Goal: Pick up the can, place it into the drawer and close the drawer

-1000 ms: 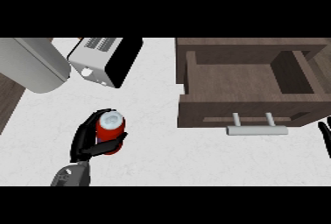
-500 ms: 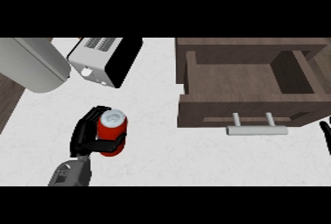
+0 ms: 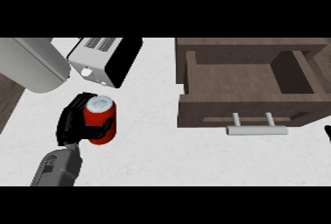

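Note:
A red can (image 3: pixel 101 118) with a silver top stands upright at the counter's left. My left hand (image 3: pixel 70 123) is curled round it from the left, thumb across its front. The brown drawer (image 3: pixel 194 85) stands open at the upper right, its inside bare, with a silver handle (image 3: pixel 256 129) on its front. Only a black sliver of my right hand (image 3: pixel 328 132) shows at the right edge.
A silver and black toaster (image 3: pixel 103 59) sits at the back, just beyond the can. A large grey rounded object (image 3: pixel 29 63) fills the upper left corner. The white counter (image 3: pixel 168 157) stretches between the can and the drawer.
My left hand has closed round the can and carried it up the view, away from me and slightly left. The drawer has not moved.

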### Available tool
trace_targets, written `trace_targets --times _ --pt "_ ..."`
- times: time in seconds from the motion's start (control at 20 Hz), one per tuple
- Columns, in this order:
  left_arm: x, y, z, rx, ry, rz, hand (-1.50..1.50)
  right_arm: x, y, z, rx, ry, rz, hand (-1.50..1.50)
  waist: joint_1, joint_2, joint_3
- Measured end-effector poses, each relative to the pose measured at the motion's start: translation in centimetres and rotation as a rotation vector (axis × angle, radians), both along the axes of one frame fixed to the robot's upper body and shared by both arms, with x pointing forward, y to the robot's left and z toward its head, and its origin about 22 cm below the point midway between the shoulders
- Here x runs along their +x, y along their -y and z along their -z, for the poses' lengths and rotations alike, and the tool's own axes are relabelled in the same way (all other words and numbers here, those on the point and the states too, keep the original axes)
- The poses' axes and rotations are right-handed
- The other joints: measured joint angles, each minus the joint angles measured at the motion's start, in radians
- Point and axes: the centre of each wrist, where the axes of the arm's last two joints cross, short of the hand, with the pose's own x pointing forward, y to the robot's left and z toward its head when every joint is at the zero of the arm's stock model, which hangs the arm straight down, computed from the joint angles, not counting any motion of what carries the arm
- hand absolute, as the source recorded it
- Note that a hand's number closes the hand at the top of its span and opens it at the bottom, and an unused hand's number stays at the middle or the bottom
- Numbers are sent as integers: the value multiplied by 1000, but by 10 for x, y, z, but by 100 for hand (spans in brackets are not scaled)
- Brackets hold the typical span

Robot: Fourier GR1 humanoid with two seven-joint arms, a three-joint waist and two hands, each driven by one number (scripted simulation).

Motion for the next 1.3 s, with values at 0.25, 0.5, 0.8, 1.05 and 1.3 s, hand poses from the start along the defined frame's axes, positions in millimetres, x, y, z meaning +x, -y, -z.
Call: trace_targets --times 0.25,0.5,0.8,1.05,1.3 --pt "10 25 -35 18 22 58 150 2 0 0 0 4 16 -150 2 -1 0" --pt "18 56 -70 52 77 109 150 -3 2 -2 1 13 15 -150 0 -1 0" --pt "36 99 -120 73 103 151 150 -9 4 0 -3 7 18 -150 -4 -1 1" --pt "51 133 -160 92 113 198 150 -5 7 -7 -4 14 23 -150 -5 0 0" --pt "61 168 -196 117 147 219 150 -2 3 -8 -3 14 22 -150 -8 0 0"
